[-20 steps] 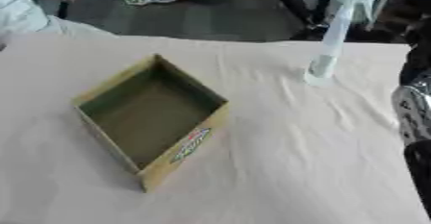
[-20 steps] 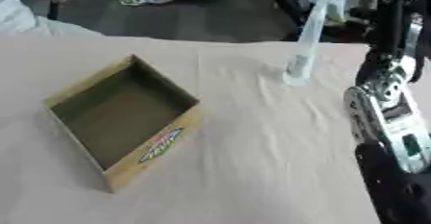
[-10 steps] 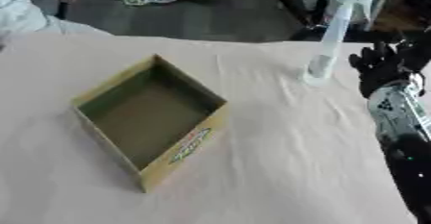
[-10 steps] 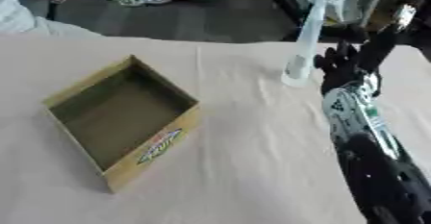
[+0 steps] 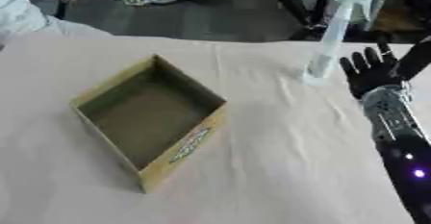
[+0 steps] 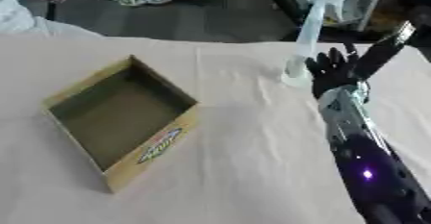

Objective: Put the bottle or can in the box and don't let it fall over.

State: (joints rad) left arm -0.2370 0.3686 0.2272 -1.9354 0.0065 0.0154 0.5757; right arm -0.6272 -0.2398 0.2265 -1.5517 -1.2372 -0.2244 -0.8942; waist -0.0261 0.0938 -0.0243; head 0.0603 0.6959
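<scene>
A beige cloth-covered table (image 5: 278, 170) fills the frame. An open cardboard box (image 5: 150, 117) sits left of centre, nothing inside. The right hand (image 5: 370, 74) reaches in at right, fingers straight and spread, just beside a tall pale spray bottle (image 5: 333, 35) standing upright at upper right.

Yellow-tan box (image 5: 151, 122) with olive inside, pale translucent spray bottle (image 5: 333, 35), black right hand (image 5: 370, 74), beige surface (image 5: 278, 170)
</scene>
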